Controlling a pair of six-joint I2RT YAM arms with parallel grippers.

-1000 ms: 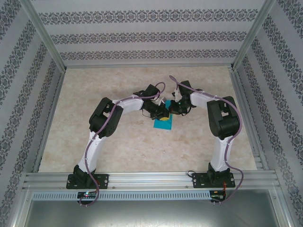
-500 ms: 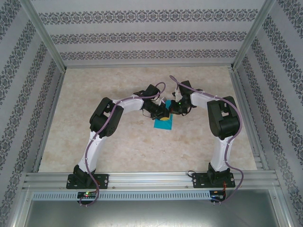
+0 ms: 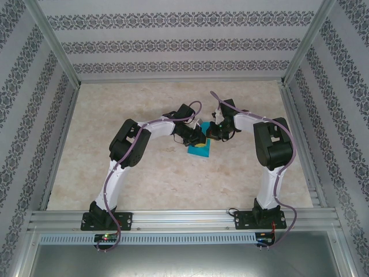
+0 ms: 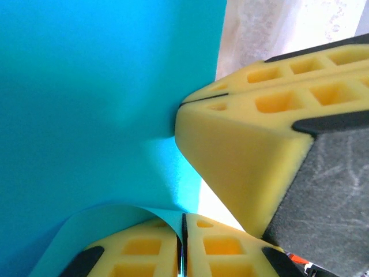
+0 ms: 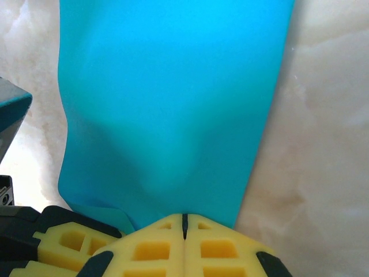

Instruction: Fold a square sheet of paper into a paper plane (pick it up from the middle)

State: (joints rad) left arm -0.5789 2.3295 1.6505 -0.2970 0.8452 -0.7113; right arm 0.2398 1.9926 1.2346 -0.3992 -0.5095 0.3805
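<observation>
pale marbled table [image 3: 144,179], patterned walls [image 3: 173,34] (a metal rail [image 3: 184,218] at the near edge). left arm [image 3: 124,147] and right arm [image 3: 268,144] bend inward, meeting mid-table. left gripper [image 4: 182,242] pinches the square sheet of paper [image 5: 173,104] there, right gripper rests closed on it.

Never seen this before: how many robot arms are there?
2: the left arm bolted near-left, the right arm near-right, both reaching the blue paper mid-table; none seems hidden.

Table [image 3: 144,173]: pale beige top with a marbled pattern. One turquoise sheet of paper [image 3: 199,151] lies near its middle, one edge curled up.
</observation>
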